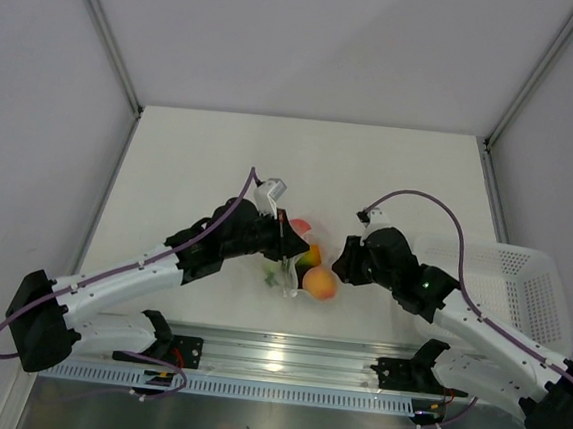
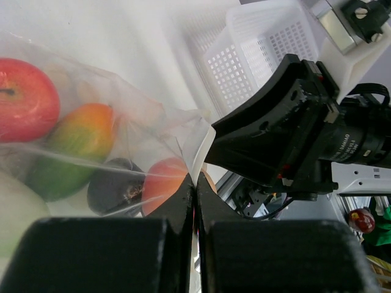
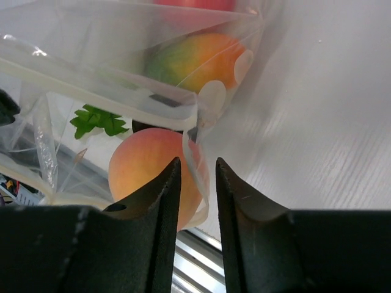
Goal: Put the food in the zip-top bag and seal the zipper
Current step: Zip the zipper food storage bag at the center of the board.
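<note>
Left gripper (image 2: 195, 189): jaws fully together, with a fold of the clear bag (image 2: 140, 116) pinched between the fingertips. The film rises from that pinch and spreads away to the tool's left.

Right gripper (image 3: 197, 168): jaws narrow, with a slim gap showing between the fingertips. A thin edge of the bag runs down through that gap. It cannot be told whether the fingers press on the film. The two tools face each other closely across the bag, and the right one's black body fills the view just beyond the left fingertips.

Food: all the pieces in view lie behind the bag's film.
- A peach-coloured fruit (image 3: 146, 174) sits directly ahead of the right fingertips, just left of the gap.
- A sprig of green leaves (image 3: 98, 120) lies above and left of it.
- An orange-and-green fruit (image 2: 82, 143) and a dark purple piece (image 2: 113, 186) lie left of the left fingertips.
- A red apple (image 2: 24, 101) lies farther left.

Seal strip (image 3: 110, 91): a pale band crossing the bag above the right fingertips. It cannot be told whether it is pressed closed.

A white slotted basket (image 2: 256, 61) stands beyond the right tool, on the white table (image 3: 317, 110).
</note>
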`<state>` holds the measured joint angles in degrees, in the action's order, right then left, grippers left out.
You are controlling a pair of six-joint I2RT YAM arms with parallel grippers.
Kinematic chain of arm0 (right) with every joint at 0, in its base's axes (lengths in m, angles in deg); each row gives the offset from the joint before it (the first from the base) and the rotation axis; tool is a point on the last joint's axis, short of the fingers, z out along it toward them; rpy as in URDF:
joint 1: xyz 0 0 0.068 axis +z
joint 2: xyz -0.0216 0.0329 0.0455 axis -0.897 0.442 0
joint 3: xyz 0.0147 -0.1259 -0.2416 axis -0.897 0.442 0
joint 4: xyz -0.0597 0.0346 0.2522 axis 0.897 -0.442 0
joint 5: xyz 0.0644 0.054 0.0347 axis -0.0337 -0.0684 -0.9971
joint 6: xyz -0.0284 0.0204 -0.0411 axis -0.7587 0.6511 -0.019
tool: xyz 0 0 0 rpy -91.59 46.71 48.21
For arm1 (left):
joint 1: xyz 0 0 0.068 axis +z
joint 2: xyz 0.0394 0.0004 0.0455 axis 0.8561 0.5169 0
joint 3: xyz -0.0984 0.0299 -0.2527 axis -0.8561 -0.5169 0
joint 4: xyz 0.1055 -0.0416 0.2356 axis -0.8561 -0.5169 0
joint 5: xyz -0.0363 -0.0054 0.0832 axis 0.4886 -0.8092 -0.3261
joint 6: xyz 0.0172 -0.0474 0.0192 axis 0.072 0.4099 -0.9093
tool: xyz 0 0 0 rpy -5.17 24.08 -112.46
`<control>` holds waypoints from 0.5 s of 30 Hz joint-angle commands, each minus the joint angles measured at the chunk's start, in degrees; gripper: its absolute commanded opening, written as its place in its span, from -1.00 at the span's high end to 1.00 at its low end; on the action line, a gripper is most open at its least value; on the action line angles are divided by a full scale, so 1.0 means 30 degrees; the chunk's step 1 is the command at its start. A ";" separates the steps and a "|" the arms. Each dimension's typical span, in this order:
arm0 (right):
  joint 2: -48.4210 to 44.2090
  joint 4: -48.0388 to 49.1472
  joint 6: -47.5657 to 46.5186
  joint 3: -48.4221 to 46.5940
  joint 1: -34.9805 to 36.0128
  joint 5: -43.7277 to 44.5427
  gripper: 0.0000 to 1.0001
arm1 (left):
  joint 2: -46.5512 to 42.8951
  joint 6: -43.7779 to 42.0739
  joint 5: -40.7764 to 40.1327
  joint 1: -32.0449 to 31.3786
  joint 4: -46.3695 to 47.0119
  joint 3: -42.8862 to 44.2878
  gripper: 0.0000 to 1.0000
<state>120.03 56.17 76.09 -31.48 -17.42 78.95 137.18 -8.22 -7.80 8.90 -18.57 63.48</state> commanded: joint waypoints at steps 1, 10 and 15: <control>0.0318 0.1843 -0.0064 0.0407 -0.0156 -0.0488 0.38 | -0.0915 0.0202 -0.0142 -0.0158 0.0116 0.0912 0.99; -0.0032 0.1466 -0.0413 0.0585 -0.0127 -0.0199 0.98 | -0.1385 -0.0120 -0.0348 -0.0158 -0.0353 0.0414 0.99; -0.0064 -0.0379 -0.0912 -0.1109 -0.0156 0.0156 1.00 | -0.1997 -0.0471 -0.0463 -0.0333 -0.0877 0.0062 0.99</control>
<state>120.56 57.48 75.23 -29.79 -17.68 78.08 134.18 -8.35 -8.28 8.66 -21.04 63.46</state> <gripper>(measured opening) 0.007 0.004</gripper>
